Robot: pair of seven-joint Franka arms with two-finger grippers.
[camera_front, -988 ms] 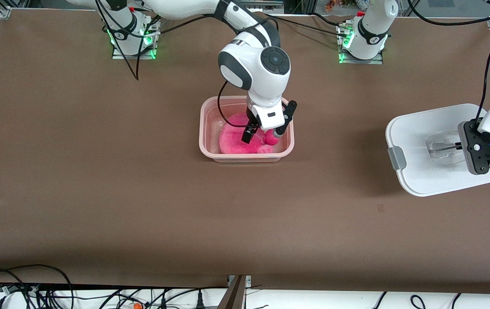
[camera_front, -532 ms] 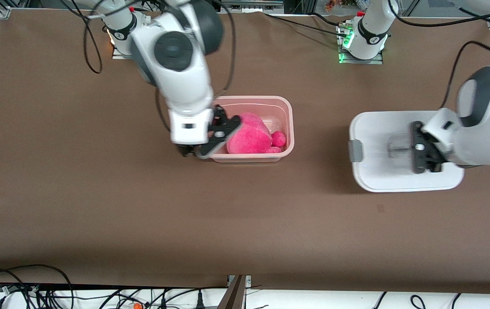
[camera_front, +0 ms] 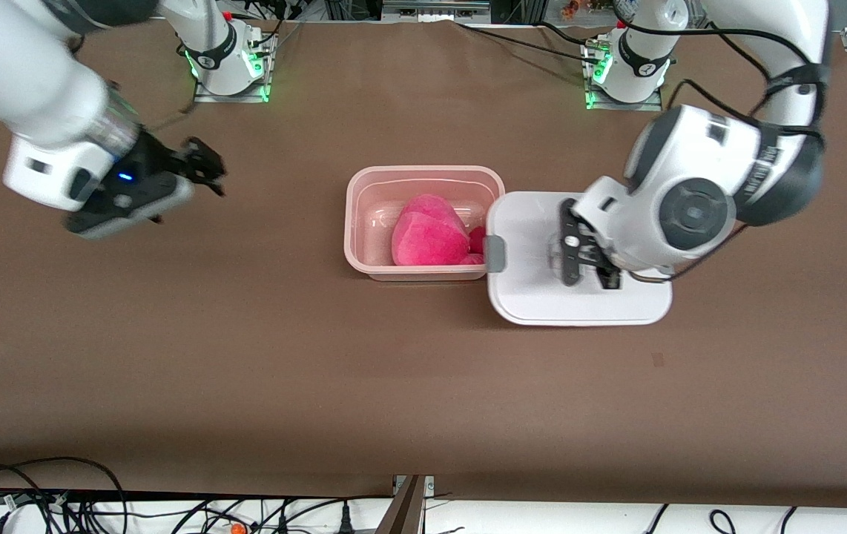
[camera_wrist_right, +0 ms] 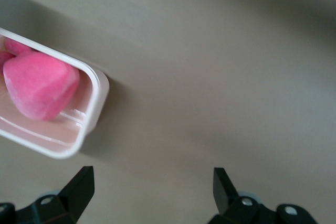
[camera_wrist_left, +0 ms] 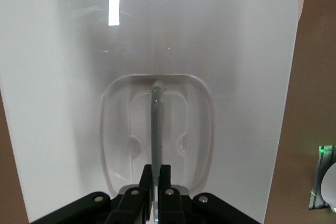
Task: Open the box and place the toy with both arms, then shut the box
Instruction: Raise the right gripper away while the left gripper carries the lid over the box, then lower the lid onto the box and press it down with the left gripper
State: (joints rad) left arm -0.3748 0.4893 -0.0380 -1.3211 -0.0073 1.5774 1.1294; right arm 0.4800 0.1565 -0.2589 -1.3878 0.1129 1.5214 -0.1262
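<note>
The right tool hangs with its jaws spread and nothing between them, over bare counter toward the right arm's end, well apart from the box. In the right wrist view its two black fingers stand wide apart above brown counter, with a corner of the box off to one side.

The box sits open near the middle of the counter, a translucent pink tub with rounded corners, its long axis running along the counter from one arm's end toward the other. The toy lies inside it, a hot-pink plush lump filling the half toward the left arm's end, with a small flap poking out toward the lid.

The lid is white, with a grey clip on the edge that overlaps the box's rim at the left arm's end. Its long axis runs the same way as the box's. The left tool is clenched on the lid's clear handle, a thin bar in a recessed well.
</note>
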